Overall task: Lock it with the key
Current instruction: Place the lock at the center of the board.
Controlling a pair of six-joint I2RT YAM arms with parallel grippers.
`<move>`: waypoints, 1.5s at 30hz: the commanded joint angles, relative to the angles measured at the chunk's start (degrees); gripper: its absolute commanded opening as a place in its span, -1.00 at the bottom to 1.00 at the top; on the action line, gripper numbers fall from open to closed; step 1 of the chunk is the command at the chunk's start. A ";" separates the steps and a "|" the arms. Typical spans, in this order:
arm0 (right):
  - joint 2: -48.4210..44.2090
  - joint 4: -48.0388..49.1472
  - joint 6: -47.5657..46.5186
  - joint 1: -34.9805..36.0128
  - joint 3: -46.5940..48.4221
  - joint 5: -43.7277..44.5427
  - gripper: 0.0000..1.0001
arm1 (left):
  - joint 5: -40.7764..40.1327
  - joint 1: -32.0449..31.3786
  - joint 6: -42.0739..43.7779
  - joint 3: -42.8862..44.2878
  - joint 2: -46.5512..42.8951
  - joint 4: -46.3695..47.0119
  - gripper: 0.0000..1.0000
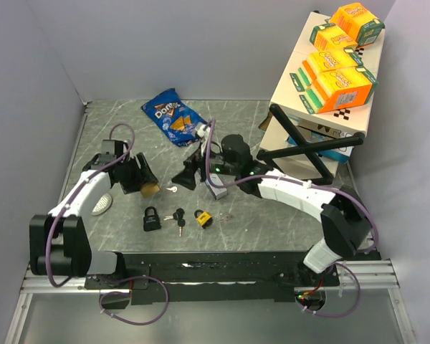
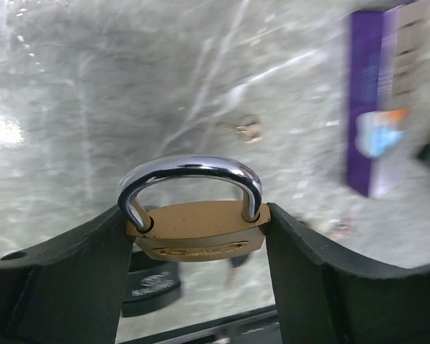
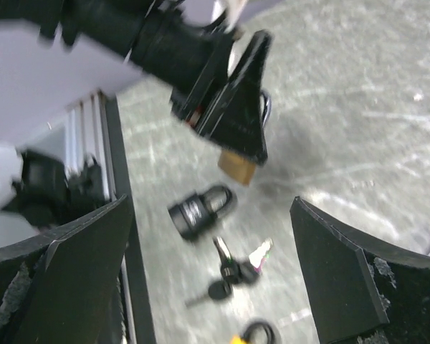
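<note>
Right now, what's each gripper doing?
Left gripper: closed on the brass padlock.
Right gripper: open, holding nothing.

The left arm (image 1: pixel 79 197) rises from its base at the near left corner and bends inward. Its wrist is turned so that the left end effector (image 1: pixel 147 183) points toward the middle of the surface (image 1: pixel 258 229). Its two black fingers (image 2: pixel 64 279) are pressed against both sides of a brass padlock (image 2: pixel 197 233) and grip its body. The right arm (image 1: pixel 294 192) reaches from the near right far to the left, its long white link low. The right end effector (image 1: pixel 188 174) faces the left one, near but not touching, with its fingers spread wide apart.
</note>
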 commanded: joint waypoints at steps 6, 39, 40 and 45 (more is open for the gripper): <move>-8.45 -6.09 -15.23 -1.00 -5.91 -3.37 1.00 | -8.26 -4.64 10.30 10.22 11.01 -2.19 -0.96; -11.62 -7.50 -17.96 -4.08 -7.67 -4.87 1.00 | -16.36 -8.33 12.33 17.53 28.78 -7.03 0.17; -11.70 -7.50 -17.96 -4.16 -7.67 -5.04 1.00 | -16.36 -8.33 12.33 17.53 28.52 -7.11 0.23; -11.97 -7.41 -17.17 -4.08 -7.23 -5.22 1.00 | -16.36 -8.33 12.85 18.31 27.73 -7.46 0.60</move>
